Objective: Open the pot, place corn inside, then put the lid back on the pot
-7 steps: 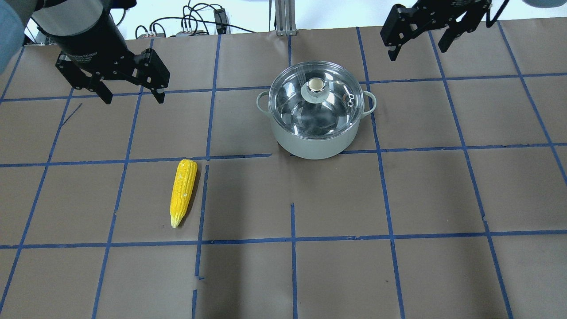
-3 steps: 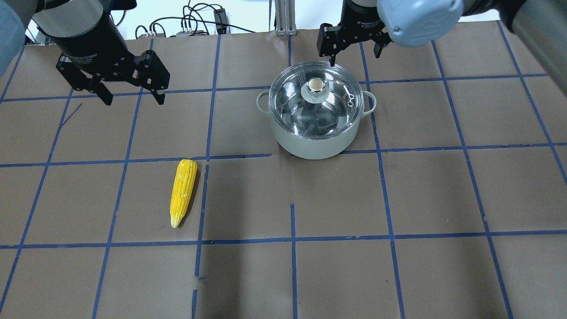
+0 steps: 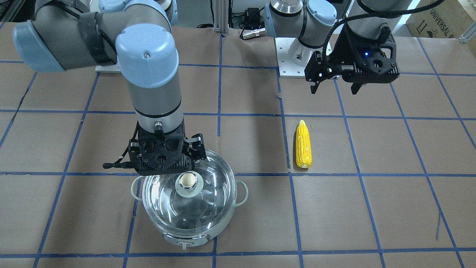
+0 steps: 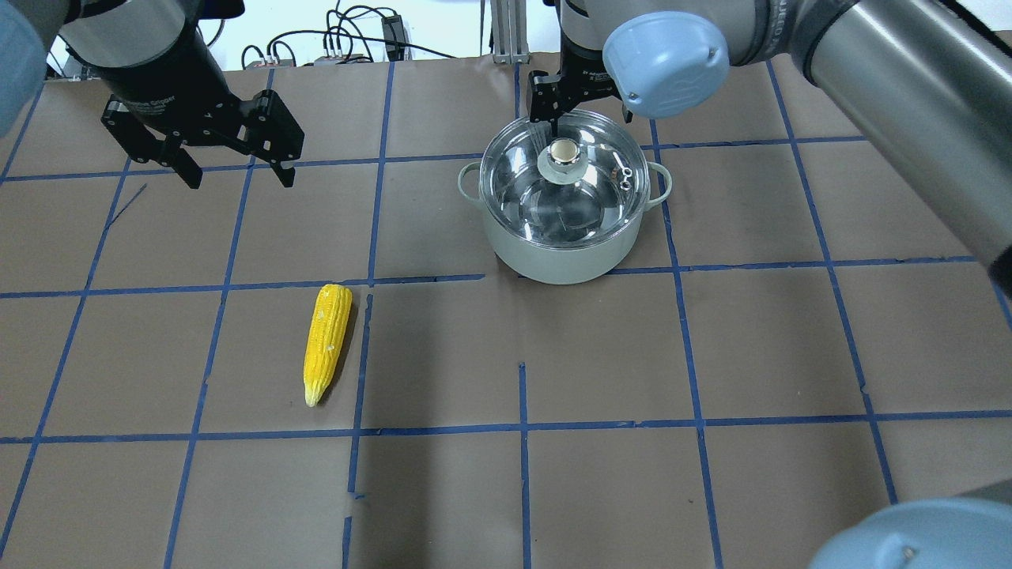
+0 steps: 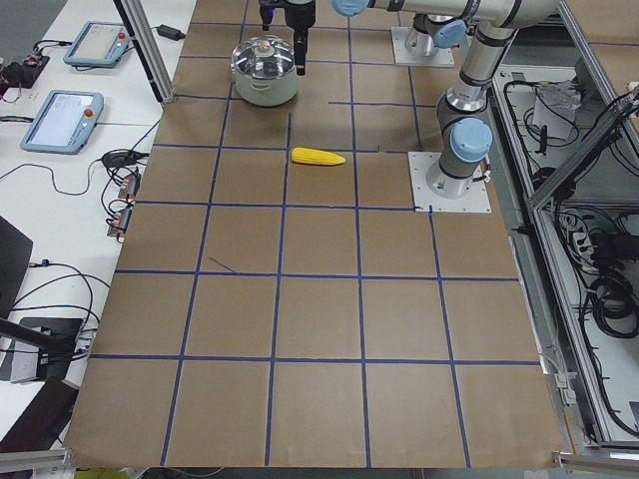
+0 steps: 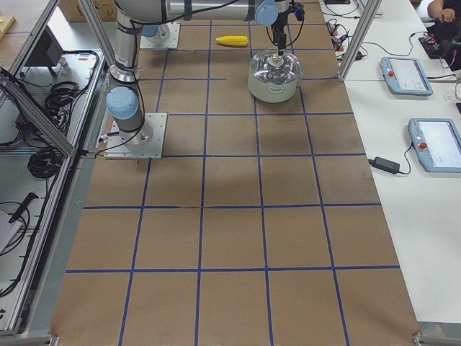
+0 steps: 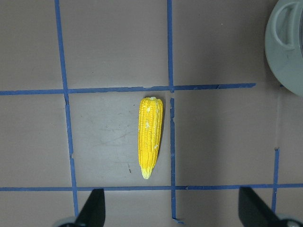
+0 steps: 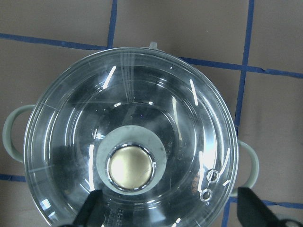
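Note:
The pot (image 4: pixel 553 253) stands far of the table's middle, with the glass lid (image 4: pixel 585 201) on it and the beige knob (image 4: pixel 563 150) at its centre. My right gripper (image 4: pixel 589 118) hangs open over the lid's far side, touching nothing. In the right wrist view its fingertips (image 8: pixel 92 208) stand wide apart, and the knob (image 8: pixel 131 168) lies between them, off to the left. The yellow corn (image 4: pixel 326 341) lies flat on the table to the near left. My left gripper (image 4: pixel 237 175) is open and empty, high above the table and far of the corn (image 7: pixel 150 137).
Brown paper with a grid of blue tape lines covers the table (image 4: pixel 711 356). Cables and a metal post (image 4: pixel 506 32) lie at the far edge. The pot's side handles (image 4: pixel 468 180) stick out left and right.
My right arm has swung in from the far right and now holds its gripper over the pot's lid. The left gripper, corn, pot and lid have not moved.

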Controlling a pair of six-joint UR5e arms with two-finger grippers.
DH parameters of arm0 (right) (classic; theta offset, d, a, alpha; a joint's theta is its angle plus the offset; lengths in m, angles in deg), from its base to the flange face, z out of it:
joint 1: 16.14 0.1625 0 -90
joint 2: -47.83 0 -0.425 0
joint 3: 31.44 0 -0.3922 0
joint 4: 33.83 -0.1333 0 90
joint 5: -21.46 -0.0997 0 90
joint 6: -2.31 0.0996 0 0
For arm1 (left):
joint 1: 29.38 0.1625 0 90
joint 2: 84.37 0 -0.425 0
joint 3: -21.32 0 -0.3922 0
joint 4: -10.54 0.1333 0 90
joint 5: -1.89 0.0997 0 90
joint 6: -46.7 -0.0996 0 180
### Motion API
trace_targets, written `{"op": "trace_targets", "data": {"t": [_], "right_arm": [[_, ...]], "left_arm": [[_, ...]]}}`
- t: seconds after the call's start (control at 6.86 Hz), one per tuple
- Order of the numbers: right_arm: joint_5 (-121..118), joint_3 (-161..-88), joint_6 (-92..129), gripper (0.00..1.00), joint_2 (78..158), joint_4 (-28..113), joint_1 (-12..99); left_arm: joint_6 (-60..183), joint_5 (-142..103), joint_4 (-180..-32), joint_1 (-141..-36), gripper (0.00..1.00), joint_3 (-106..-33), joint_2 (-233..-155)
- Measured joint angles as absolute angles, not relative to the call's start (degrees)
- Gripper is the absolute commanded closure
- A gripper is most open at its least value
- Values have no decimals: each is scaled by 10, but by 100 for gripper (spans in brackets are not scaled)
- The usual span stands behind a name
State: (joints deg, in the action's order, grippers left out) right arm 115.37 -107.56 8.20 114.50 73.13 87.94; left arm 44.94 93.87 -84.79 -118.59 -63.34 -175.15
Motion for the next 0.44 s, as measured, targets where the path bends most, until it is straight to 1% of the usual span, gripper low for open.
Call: {"op": "trace_targets", "data": {"t": [0.44], "right_arm": [[1153,-1076,84,3,1115,766,887]], "left_arm": [[449,940,-848,-1185,0,-635,-1755]]}}
